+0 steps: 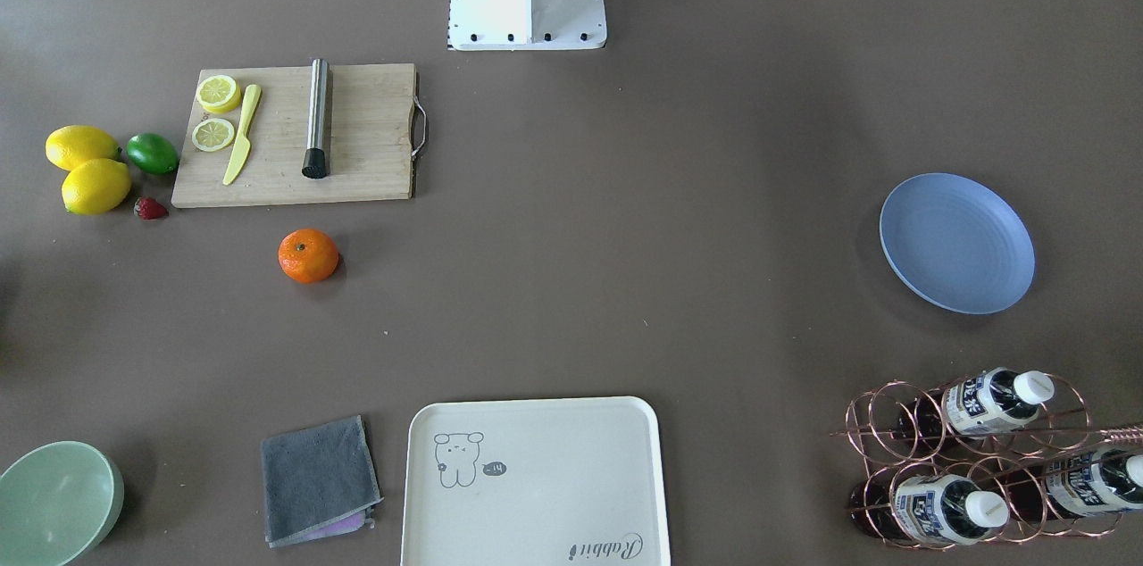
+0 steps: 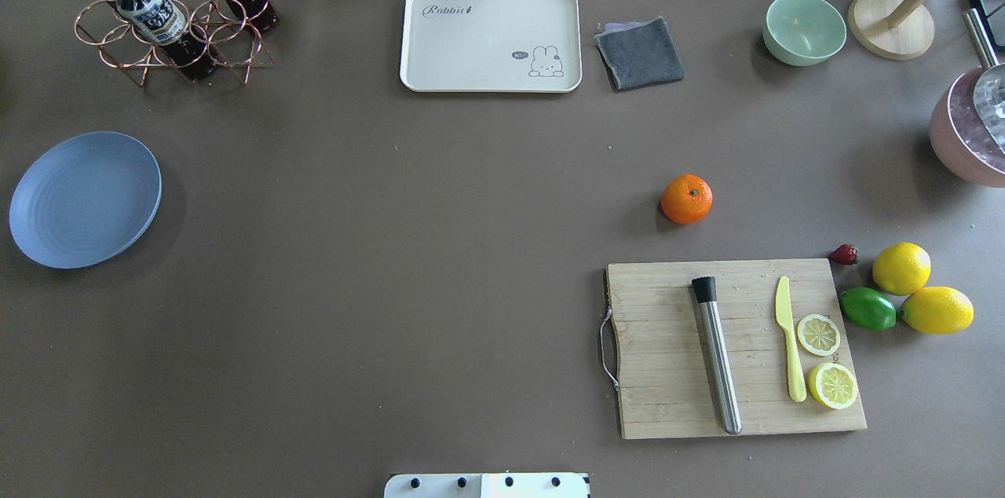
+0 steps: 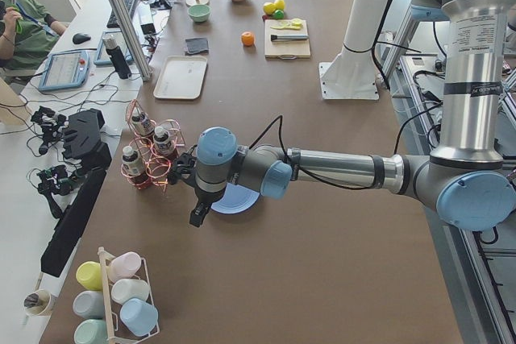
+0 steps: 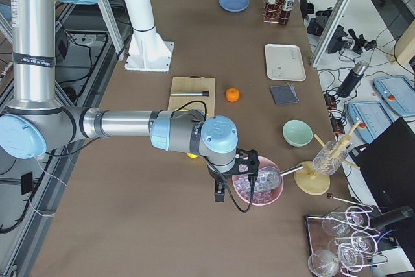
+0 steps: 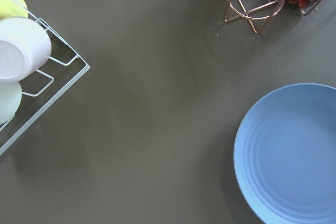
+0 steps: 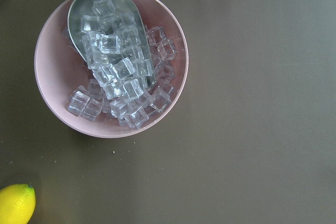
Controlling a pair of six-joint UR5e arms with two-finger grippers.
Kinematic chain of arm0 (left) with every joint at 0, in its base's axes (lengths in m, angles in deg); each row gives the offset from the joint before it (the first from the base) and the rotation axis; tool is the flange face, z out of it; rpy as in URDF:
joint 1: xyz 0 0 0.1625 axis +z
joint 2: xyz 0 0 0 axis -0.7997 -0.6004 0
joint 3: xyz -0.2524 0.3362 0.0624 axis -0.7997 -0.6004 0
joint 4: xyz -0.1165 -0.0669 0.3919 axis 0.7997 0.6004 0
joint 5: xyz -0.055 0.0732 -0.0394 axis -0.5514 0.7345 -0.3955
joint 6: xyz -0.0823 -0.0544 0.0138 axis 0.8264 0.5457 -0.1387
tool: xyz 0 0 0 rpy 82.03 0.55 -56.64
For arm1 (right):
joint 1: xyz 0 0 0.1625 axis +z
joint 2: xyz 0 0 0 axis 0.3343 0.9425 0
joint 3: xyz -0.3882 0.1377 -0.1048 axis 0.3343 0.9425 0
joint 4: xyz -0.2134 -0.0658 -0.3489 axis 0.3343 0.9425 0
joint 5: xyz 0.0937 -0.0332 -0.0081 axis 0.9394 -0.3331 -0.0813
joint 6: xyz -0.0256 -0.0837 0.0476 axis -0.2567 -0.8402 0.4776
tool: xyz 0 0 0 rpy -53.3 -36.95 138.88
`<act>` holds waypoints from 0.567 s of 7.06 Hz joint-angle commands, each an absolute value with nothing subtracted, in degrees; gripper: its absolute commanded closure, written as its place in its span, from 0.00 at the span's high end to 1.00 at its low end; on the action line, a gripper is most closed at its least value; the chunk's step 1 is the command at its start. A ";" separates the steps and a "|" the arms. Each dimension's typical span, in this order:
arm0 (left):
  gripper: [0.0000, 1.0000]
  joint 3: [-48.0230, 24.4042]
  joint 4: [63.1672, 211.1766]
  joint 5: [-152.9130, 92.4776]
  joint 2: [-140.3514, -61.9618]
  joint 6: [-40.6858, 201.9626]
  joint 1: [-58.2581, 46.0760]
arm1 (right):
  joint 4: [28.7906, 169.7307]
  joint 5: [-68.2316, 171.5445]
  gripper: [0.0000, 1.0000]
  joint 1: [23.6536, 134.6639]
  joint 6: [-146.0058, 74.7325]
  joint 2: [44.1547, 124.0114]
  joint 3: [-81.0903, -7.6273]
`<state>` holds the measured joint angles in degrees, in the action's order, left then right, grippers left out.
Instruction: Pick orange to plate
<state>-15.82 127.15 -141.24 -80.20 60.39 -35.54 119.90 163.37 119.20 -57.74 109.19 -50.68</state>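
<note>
Right gripper (image 4: 219, 195) near ice bowl (image 6: 50, 72), open or closed untellable; orange (image 2: 686, 199) well apart from it. Hazard: round fruit rolling under off-centre pinch.

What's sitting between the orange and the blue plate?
Nothing. In the overhead view, only bare brown table runs from the orange to the plate.

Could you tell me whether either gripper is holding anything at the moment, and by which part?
Nothing seems held: the orange lies alone on the table, far from the left gripper and the right gripper; neither wrist view shows a carried object.
</note>
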 commanded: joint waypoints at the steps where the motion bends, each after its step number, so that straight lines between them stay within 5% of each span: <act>1: 0.98 -15.68 127.07 -139.04 -79.98 60.11 -35.75 | 119.90 163.37 1.00 118.67 -54.98 108.15 -50.85; 4: 0.98 -14.80 127.06 -139.03 -79.98 60.37 -35.75 | 119.81 163.28 1.00 115.95 -52.14 106.39 -50.68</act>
